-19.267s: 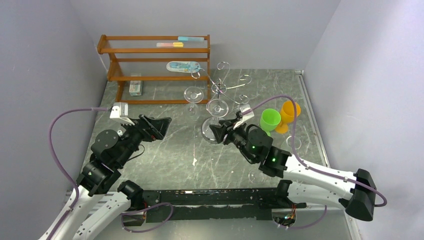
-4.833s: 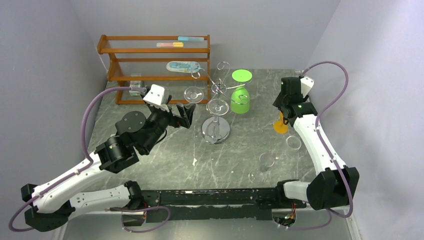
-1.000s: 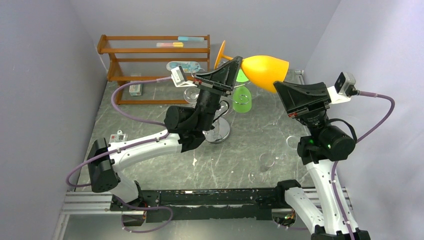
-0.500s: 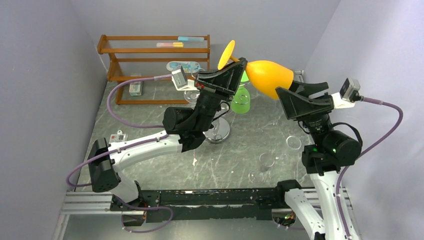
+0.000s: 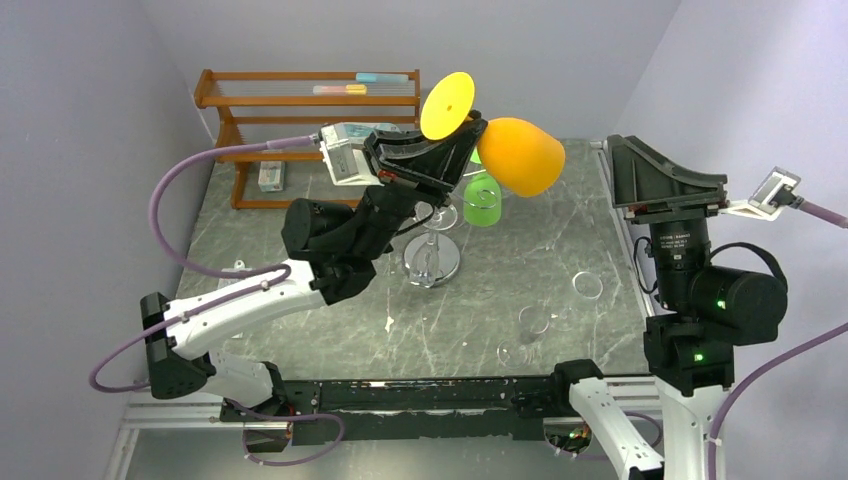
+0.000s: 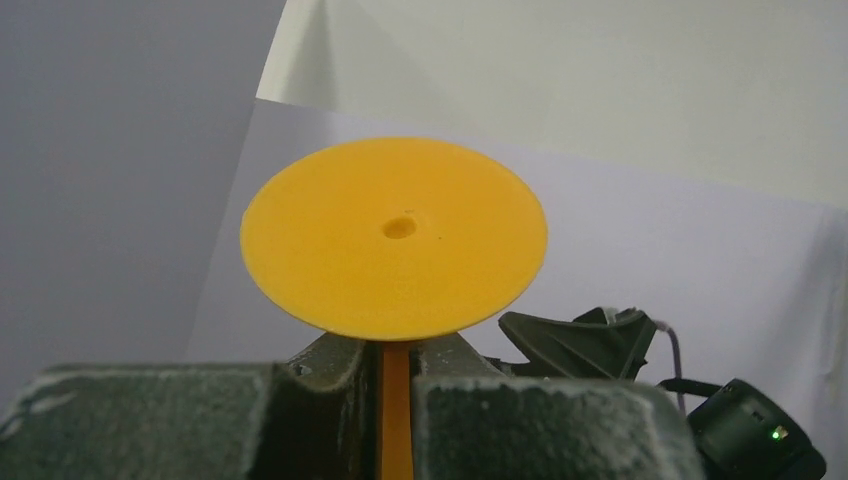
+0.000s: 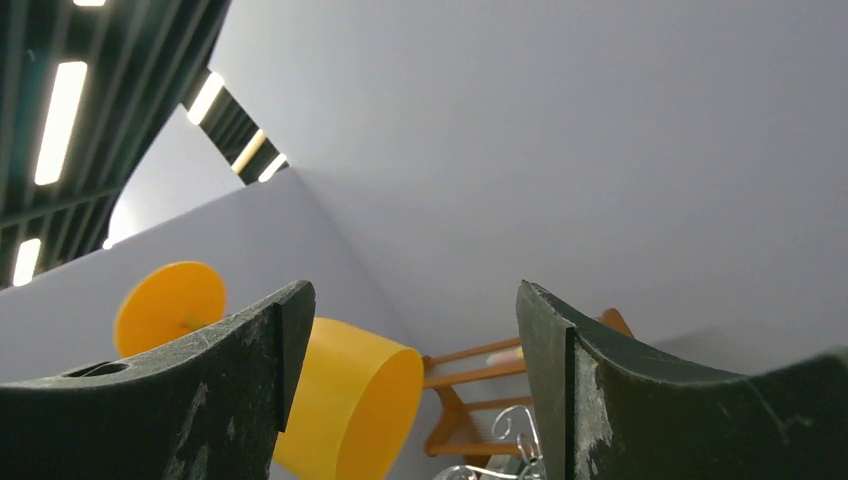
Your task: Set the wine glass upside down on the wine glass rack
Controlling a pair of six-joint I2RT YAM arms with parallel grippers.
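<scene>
My left gripper [image 5: 462,137] is shut on the stem of an orange wine glass [image 5: 520,155], held high in the air and tilted, with its round foot [image 5: 447,105] up and to the left. In the left wrist view the foot [image 6: 395,235] faces the camera, and the stem [image 6: 396,410] is pinched in the left gripper [image 6: 396,395]. The chrome wine glass rack [image 5: 440,265] stands below, mostly hidden by the left arm. A green glass [image 5: 482,205] hangs on it upside down. My right gripper [image 7: 412,295] is open and empty, off to the right of the orange bowl [image 7: 345,400].
An orange-brown wooden shelf [image 5: 300,100] stands at the back left. Clear glasses [image 5: 530,325] and a clear ring [image 5: 587,285] lie on the marble table at the front right. Grey walls close in on both sides.
My right gripper has opened, let go of the orange bowl and drawn back to the right. My left gripper has closed on the stem and swung the glass, its foot rising.
</scene>
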